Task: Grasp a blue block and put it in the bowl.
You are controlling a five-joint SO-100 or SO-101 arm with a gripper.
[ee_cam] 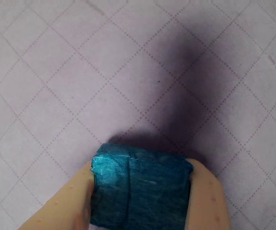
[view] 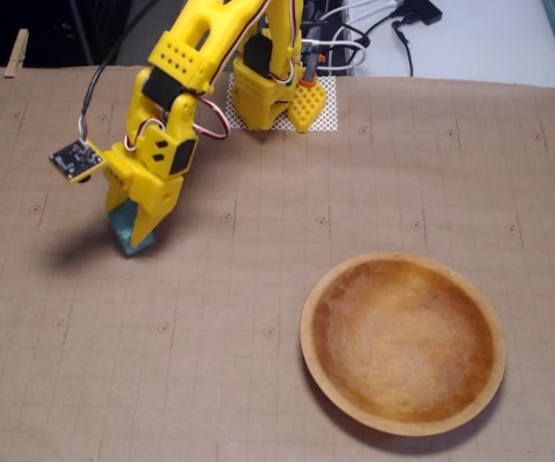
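Observation:
The blue block [ee_cam: 140,191] fills the bottom of the wrist view, with a yellow finger pressed against each of its sides. My gripper [ee_cam: 141,167] is shut on it. In the fixed view the gripper [view: 135,231] points down at the left of the table, and the block [view: 128,243] pokes out below its tips, at or just above the paper. The wooden bowl [view: 308,318] sits empty at the lower right of that view, well away from the gripper.
Brown gridded paper [view: 258,289] covers the table. The arm's base [view: 267,91] stands on a white mesh pad at the top centre with cables behind it. Clothespins [view: 15,53] clip the paper at the top corners.

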